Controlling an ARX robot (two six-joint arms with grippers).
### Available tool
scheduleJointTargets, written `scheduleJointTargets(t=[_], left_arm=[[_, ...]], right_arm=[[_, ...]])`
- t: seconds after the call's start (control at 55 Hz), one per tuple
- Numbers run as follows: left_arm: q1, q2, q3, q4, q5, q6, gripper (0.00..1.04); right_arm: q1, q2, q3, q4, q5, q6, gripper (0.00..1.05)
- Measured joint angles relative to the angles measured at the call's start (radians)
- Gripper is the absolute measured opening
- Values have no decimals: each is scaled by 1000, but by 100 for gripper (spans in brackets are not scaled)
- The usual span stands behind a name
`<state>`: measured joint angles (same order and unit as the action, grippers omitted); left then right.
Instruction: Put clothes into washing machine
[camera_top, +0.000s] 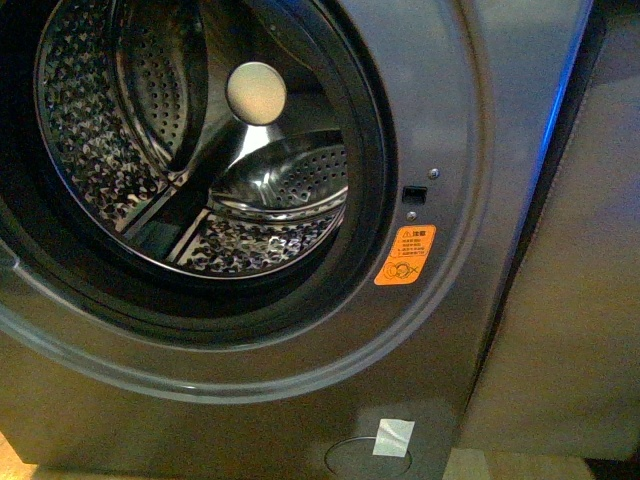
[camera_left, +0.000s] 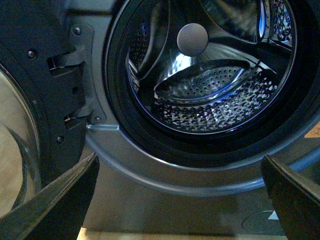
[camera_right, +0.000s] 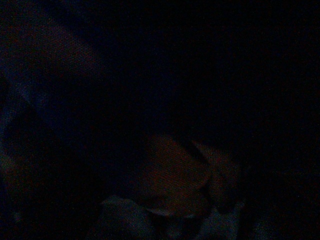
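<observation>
**A:** Entry, this moment. Where were the clothes?

**B:** Not located. None showed in the front or left wrist views. The right wrist view was dark, so nothing was read from it. The washing machine (camera_top: 455, 120) filled the front view, and its door (camera_left: 20, 145) was swung open on the hinge (camera_left: 75, 65). No fabric showed in the visible part of the drum (camera_top: 250, 200).

**A:** Claws?

**B:** The left gripper (camera_left: 180, 157) was spread wide with nothing between its fingers (camera_left: 60, 200), and it faced the porthole from below the rim. I could not tell the right gripper's state. It was absent from the front view and its own camera gave only dim shapes in the dark.

**A:** Handling estimate for the load?

**B:** This is judgement only, since the load was unseen. Clothes are likely to be light, limp and not fragile. They should drape and trail rather than keep a shape, and they should be grippy enough for the pads.

**A:** Where to take hold?

**B:** Pinch a bunched fold near the middle of the heap, several layers thick, so that less hangs loose. An edge or corner grip would probably leave a long tail.

**A:** Risks?

**B:** A trailing end could catch on the dark door seal (camera_top: 370, 200) or hang out over the rim near the orange sticker (camera_top: 405, 255). Letting go deep inside the drum seemed safer.
</observation>
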<state>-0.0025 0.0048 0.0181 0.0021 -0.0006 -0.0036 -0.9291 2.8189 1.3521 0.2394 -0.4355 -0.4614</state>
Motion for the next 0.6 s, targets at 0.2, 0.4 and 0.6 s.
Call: scheduleJointTargets(t=[0.2, 0.4, 0.6], left_arm=[[0, 0, 0, 0, 0, 0, 98], [0, 0, 0, 0, 0, 0, 98], [0, 0, 0, 0, 0, 0, 98]], right_arm=[[18, 80, 65, 10, -2, 40, 97], [18, 111, 74, 34, 7, 35, 97], [19, 114, 42, 117, 29, 28, 86]])
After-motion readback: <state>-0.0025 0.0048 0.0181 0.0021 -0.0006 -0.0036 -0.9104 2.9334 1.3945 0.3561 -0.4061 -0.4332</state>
